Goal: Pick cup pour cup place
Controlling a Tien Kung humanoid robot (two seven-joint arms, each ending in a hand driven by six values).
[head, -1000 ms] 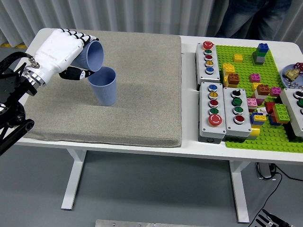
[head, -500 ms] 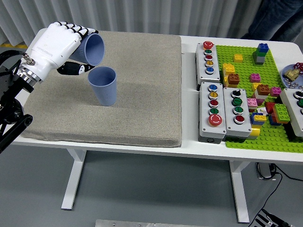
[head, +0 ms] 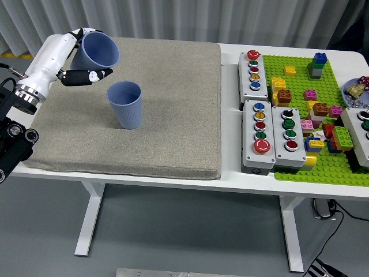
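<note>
Left robot hand [head: 74, 57] grips a tilted blue cup [head: 97, 51]

Its fingers are wrapped around the cup, held above the grey mat [head: 161, 109]; a second blue cup [head: 125, 104] stands upright just below it.

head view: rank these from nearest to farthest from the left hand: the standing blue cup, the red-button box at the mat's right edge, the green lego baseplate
1. Standing blue cup, on the grey mat just right of and below the left hand.
2. Red-button box, past the mat's right edge.
3. Green lego baseplate, farthest right.
</note>
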